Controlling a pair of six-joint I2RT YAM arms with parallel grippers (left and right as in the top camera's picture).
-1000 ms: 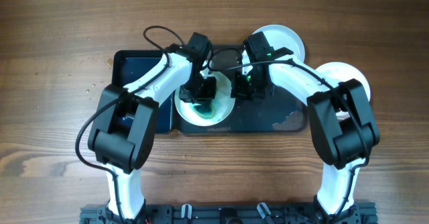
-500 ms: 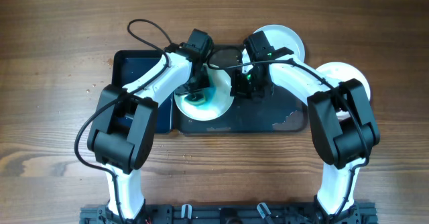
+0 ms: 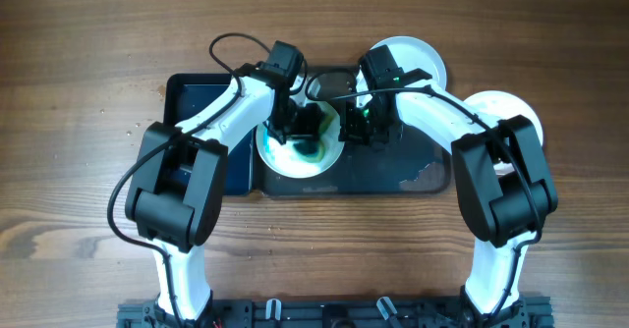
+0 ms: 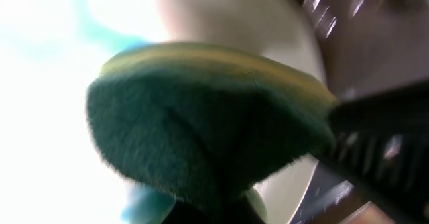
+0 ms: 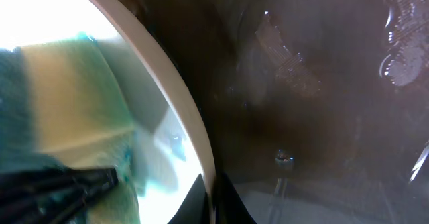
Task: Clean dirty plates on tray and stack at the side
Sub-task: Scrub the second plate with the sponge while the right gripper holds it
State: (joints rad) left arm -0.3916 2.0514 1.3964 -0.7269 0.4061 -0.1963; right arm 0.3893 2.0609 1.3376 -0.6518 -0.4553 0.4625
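Observation:
A round white plate (image 3: 295, 163) with a blue-green smear lies on the dark grey tray (image 3: 393, 176). My left gripper (image 3: 307, 132) is shut on a green and yellow sponge (image 4: 201, 123) and presses it on the plate. My right gripper (image 3: 352, 132) is shut on the plate's right rim (image 5: 191, 137), one finger inside and one outside. Two more white plates lie further out: one partly over the tray's back edge, one off the tray at the right, both partly hidden by the right arm.
A smaller dark blue tub (image 3: 197, 97) lies at the left, next to the tray. Water drops and a wet patch (image 3: 425, 176) show on the tray's right part. Wooden table all round.
My left gripper has moved the sponge over the plate, first toward the back left, then to the right. The blue-green smear has shifted with it. The right arm has held still.

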